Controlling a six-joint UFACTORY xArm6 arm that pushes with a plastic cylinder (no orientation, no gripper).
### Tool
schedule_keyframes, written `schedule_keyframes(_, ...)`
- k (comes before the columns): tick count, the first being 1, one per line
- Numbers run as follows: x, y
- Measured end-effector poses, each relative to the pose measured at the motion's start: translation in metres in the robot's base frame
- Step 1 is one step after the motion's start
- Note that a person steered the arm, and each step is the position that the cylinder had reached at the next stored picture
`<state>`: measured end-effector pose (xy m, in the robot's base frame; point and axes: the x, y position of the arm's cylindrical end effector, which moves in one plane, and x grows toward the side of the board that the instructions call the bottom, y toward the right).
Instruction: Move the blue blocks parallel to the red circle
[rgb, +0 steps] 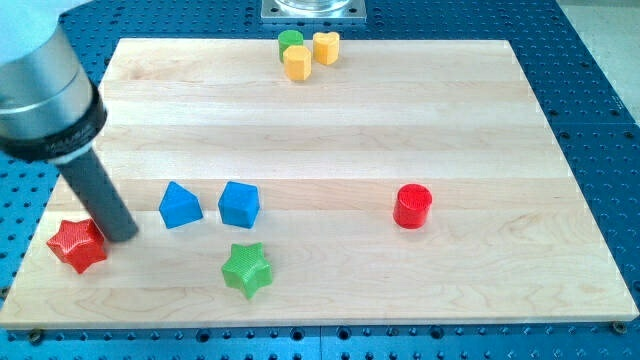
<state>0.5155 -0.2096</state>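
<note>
Beside my tip (124, 236) sits a ridged red star (77, 245).

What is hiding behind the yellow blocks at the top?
A green round block peeks out behind the yellow hexagon block, beside the yellow heart block. Its lower part is covered.

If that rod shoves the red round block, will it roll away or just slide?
The red circle stands on its flat end on the wooden board, so it will probably slide, not roll. It looks squat, so tipping seems unlikely. Being round, it may slip sideways off an off-centre push. My tip is far off at the view's left, beside the red star.
</note>
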Motion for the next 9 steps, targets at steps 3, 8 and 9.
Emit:
schedule_keyframes(3, -0.06, 0.196)
schedule_keyframes(8, -0.024, 0.067)
schedule_keyframes(9, -0.024, 0.043)
